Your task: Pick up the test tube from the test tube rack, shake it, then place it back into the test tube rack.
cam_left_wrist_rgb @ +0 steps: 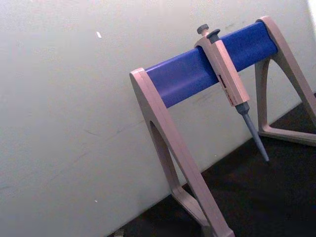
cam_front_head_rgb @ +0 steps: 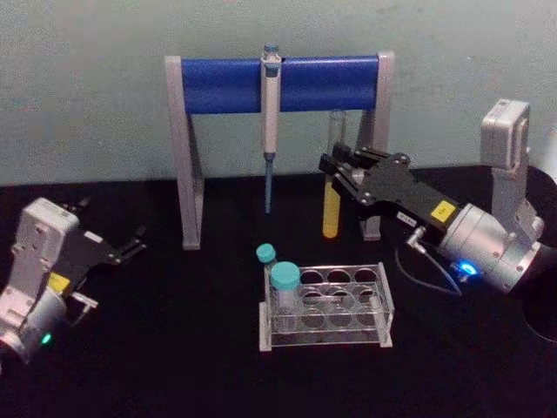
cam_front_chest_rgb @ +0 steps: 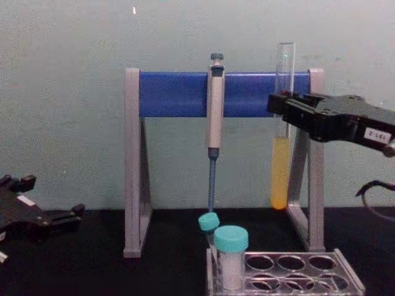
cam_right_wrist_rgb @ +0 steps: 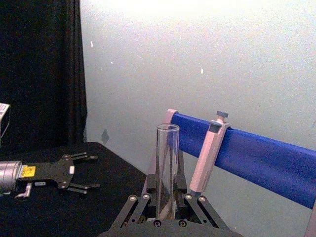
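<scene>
Chest view: right tool (cam_front_chest_rgb: 282,106) clamps the test tube (cam_front_chest_rgb: 280,176) upright, mouth up; left tool (cam_right_wrist_rgb: 95,172) rests spread, far left.

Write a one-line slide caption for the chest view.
Right gripper holds the test tube upright, clear of the test tube rack, by the pipette stand; left gripper rests open, low left.

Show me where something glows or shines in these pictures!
Head view: a blue light glows behind the right gripper, a green one behind the left gripper. Chest view: yellow liquid in the tall clear glass test tube looks bright against the pale wall. Right wrist view: the wall shows through its glass.
</scene>
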`<state>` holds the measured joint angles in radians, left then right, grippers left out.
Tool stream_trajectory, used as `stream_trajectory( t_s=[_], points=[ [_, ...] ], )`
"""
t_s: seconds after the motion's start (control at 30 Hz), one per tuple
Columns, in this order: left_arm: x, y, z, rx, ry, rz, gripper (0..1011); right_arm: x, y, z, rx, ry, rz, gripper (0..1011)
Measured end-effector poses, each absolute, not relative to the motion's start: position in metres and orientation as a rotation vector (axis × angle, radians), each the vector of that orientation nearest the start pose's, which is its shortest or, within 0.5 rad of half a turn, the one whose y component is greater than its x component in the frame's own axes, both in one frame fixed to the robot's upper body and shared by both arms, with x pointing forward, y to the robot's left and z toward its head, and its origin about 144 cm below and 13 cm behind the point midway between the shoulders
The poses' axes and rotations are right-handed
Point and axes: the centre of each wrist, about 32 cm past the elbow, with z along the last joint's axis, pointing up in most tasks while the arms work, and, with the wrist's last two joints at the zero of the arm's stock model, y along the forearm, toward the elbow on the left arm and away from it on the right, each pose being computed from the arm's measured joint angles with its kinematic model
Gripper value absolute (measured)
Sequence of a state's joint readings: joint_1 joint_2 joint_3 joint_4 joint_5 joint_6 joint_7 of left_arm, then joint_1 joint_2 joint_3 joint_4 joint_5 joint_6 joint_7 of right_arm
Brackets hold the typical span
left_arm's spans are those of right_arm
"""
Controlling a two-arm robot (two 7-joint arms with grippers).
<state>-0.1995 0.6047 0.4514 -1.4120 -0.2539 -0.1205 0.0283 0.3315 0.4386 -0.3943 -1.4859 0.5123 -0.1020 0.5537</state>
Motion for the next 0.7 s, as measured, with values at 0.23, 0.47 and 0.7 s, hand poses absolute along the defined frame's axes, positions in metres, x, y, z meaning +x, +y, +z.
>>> stream_trajectory(
  t_s=[0.23, 0.47, 0.7],
  points=[
    [0.489, 0.31, 1.14, 0.304, -0.285, 1.248, 1010, 0.535, -0.251, 1.207, 0.117, -0.131, -0.704, 222],
    [0.489, 0.31, 1.14, 0.304, -0.285, 1.248, 1009, 0.53, -0.259, 1.206, 0.121, -0.133, -0.739, 222],
    [0.489, 0.31, 1.14, 0.304, -0.285, 1.248, 1009, 0.512, -0.27, 1.206, 0.107, -0.132, -0.782, 222]
  ],
)
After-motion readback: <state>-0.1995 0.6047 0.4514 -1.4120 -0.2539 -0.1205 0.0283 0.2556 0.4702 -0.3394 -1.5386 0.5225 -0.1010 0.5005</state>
